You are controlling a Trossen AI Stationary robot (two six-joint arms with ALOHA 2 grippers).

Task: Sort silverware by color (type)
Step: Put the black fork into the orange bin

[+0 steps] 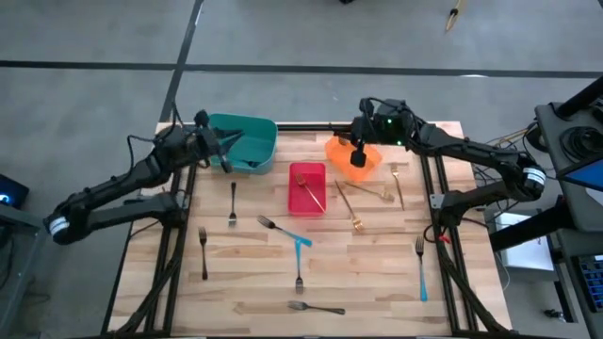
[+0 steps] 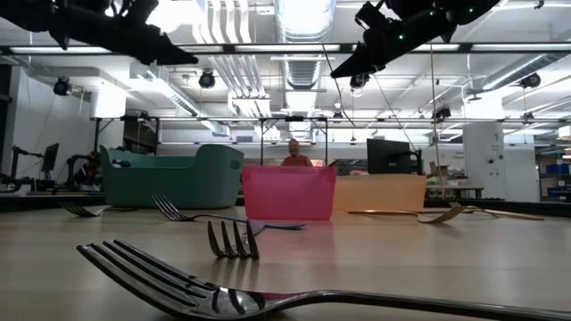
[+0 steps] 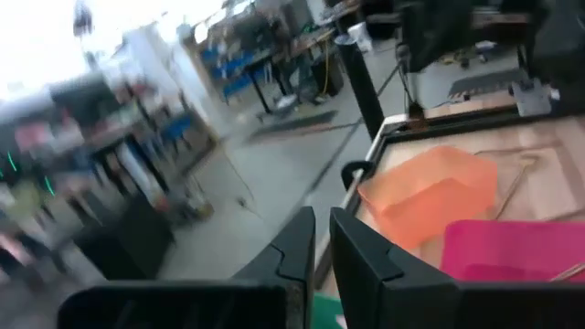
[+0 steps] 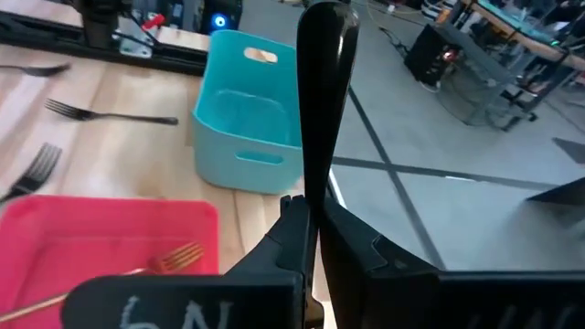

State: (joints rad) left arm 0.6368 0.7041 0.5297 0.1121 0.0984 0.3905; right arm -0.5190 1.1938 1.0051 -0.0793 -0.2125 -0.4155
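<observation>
My right gripper (image 1: pixel 358 158) hangs above the orange bin (image 1: pixel 377 155) at the far right, shut on a dark-handled fork (image 4: pixel 322 91). My left gripper (image 1: pixel 221 151) hovers at the near left side of the teal bin (image 1: pixel 250 141). Its fingers (image 3: pixel 292 251) are shut to a thin slit with nothing showing between them. A gold fork (image 1: pixel 309 193) lies in the red bin (image 1: pixel 294 171). On the table lie dark-handled forks (image 1: pixel 233 202), silver forks (image 1: pixel 273 224), light-blue-handled forks (image 1: pixel 420 268) and gold forks (image 1: pixel 350 205). My right gripper pinches the fork's dark handle (image 4: pixel 313 187) between its two fingers. The handle runs on past the fingertips, along the fingers, to its rounded free end (image 4: pixel 324 18). The tines are hidden behind the gripper. The fork is lifted clear, above the orange bin.
The three bins stand in a row at the far edge, the red one a little nearer. Black frame rails (image 1: pixel 174 254) run along both sides of the table. A silver fork (image 1: pixel 316 307) lies close to the near edge. A person (image 2: pixel 293 153) shows in the room beyond.
</observation>
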